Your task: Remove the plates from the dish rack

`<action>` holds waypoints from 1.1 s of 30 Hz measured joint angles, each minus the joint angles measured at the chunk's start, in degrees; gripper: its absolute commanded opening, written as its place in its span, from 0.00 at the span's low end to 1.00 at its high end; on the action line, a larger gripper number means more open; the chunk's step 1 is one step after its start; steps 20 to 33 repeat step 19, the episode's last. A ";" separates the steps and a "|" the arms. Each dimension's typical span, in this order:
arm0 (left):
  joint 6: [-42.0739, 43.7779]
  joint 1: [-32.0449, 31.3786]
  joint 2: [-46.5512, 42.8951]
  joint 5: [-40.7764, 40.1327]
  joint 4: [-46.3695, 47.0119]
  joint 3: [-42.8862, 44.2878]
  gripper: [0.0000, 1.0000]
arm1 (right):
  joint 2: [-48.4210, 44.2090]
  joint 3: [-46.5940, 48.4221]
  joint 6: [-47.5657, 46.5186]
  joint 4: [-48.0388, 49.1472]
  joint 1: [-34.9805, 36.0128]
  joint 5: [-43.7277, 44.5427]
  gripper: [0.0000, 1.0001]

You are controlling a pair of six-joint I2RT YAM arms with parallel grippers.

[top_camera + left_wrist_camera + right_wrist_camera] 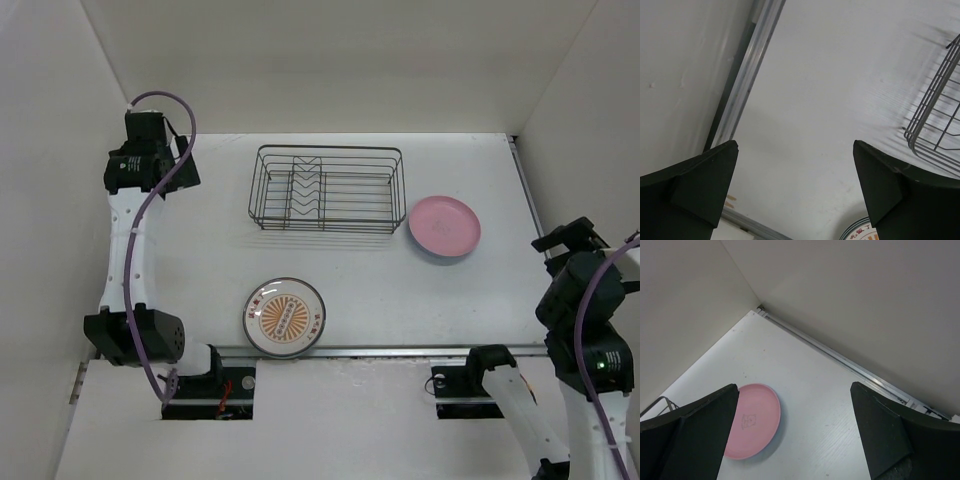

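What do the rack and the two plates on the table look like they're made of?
Dish rack: thin dark metal wire, probably coated; the bars are slim and you can see through them. Pink plate: matte, even colour, likely plastic or melamine, though ceramic is possible. Sunburst plate: smooth white with a printed orange centre and dark rim; ceramic or melamine, can't tell which.

Top cam sits high behind the arm bases and looks down on the whole table (200, 260) from far off. Left wrist cam is low and close, looking past the left fingers (700, 185) at the table's left edge; it shares a rack (935, 120) corner and the patterned plate (860, 234) rim with top. Right wrist cam is higher, facing the far right corner past the right fingers (890, 435); it shares the pink plate (752, 420) with top.
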 measured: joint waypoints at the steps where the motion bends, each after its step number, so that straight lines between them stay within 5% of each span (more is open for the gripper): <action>1: -0.17 0.42 -0.44 0.24 -0.11 -0.74 1.00 | -0.13 0.00 0.07 -0.48 0.00 0.00 0.99; 33: -1.53 1.40 -3.58 4.20 -0.44 -4.15 1.00 | -3.10 0.50 1.60 -4.72 0.00 -1.77 0.99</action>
